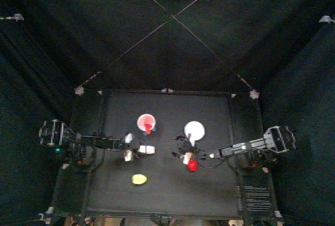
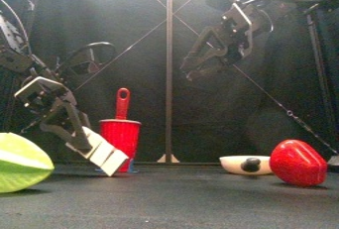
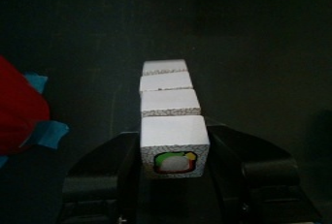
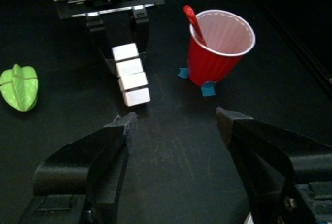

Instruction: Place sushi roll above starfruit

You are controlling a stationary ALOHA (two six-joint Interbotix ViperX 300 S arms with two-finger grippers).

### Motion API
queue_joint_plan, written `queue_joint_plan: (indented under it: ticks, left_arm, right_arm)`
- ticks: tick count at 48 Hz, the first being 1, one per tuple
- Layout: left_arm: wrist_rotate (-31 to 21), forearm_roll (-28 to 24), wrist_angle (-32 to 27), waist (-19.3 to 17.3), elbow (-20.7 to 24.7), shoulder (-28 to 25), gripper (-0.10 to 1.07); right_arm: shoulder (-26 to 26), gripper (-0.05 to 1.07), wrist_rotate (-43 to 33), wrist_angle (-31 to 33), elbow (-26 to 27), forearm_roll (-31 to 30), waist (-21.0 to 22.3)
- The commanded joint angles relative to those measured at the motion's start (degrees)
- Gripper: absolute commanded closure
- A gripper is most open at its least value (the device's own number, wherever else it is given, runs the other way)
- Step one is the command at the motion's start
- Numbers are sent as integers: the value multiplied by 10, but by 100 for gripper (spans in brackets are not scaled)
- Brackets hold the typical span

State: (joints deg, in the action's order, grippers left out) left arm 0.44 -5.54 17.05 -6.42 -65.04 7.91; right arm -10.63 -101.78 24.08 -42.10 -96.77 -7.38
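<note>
Left of centre in the top view, the left gripper clamps the white segmented sushi roll, off the table. Yellow-green starfruit lies lower down; placement is pending. Right gripper gapes empty.

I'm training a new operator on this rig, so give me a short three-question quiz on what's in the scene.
1. True or false: the left gripper holds the white segmented sushi roll.
2. What sticks out of the red plastic cup? A: a red utensil handle. B: a metal fork. C: nothing.
3. Are the right gripper fingers open or shut?
Key: 1 true; 2 A; 3 open.
</note>
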Motion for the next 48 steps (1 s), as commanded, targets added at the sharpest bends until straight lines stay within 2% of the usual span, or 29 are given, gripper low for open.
queue_joint_plan:
  ticks: [1, 21, 38, 48]
  left_arm:
    - [-1, -4, 0, -4, 13, -6, 34]
    - [-1, -2, -38, -7, 16, 4, 30]
    - [-1, -2, -39, -8, 18, 4, 9]
    - [0, -2, -39, -9, 19, 4, 6]
  right_arm:
    - [-8, 6, -2, 2, 6, -2, 0]
    - [-7, 6, -1, 2, 6, 10, 1]
    - [-6, 6, -1, 2, 6, 11, 1]
    - [-5, 6, -1, 2, 5, 11, 1]
